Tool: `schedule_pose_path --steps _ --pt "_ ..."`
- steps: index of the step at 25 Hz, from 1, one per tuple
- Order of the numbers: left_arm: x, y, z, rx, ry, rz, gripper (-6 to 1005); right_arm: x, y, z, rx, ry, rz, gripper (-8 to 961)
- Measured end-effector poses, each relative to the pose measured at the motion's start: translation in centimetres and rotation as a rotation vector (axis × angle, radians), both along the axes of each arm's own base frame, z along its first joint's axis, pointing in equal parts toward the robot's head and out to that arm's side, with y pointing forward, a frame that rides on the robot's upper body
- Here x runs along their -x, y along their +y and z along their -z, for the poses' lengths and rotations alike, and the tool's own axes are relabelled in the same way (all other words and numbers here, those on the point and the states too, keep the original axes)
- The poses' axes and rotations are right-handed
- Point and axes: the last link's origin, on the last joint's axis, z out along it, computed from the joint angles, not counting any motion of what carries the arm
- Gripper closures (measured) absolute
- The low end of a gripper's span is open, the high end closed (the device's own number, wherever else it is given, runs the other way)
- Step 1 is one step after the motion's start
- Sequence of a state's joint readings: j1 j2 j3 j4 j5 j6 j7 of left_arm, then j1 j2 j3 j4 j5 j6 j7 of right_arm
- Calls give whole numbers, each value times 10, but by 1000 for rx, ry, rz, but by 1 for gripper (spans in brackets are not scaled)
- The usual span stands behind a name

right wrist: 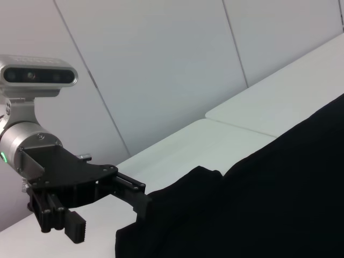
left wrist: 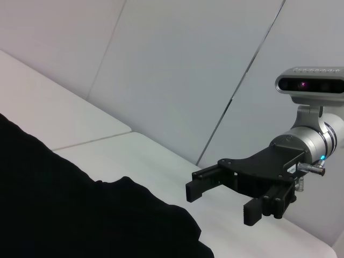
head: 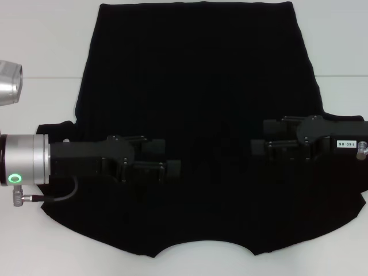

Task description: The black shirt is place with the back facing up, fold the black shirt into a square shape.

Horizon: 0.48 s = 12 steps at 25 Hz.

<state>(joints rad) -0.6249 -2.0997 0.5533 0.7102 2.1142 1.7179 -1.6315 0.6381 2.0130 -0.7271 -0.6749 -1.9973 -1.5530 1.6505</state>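
Note:
The black shirt (head: pixel 195 75) lies spread flat on the white table (head: pixel 40 40), with its curved neckline at the near edge and its short sleeves out to both sides. My left gripper (head: pixel 171 156) reaches in from the left over the near left part of the shirt, jaws open and empty. My right gripper (head: pixel 259 136) reaches in from the right over the near right part, also open and empty. The left wrist view shows the right gripper (left wrist: pixel 217 204) open above the surface beside the shirt (left wrist: pixel 64 215). The right wrist view shows the left gripper (right wrist: pixel 110 217) open by the shirt's sleeve (right wrist: pixel 269 204).
A silver cylindrical part (head: pixel 8 80) shows at the left edge of the head view. Bare white table surrounds the shirt on the left, right and near sides. Grey wall panels (left wrist: pixel 177 64) stand behind the table.

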Motion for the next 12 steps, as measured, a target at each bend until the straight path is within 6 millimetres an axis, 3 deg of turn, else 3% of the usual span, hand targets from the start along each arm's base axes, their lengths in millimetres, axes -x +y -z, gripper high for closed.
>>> schedule_pose_path --steps 12 --pt "2 1 0 2 -2 -34 141 2 2 2 -6 1 1 72"
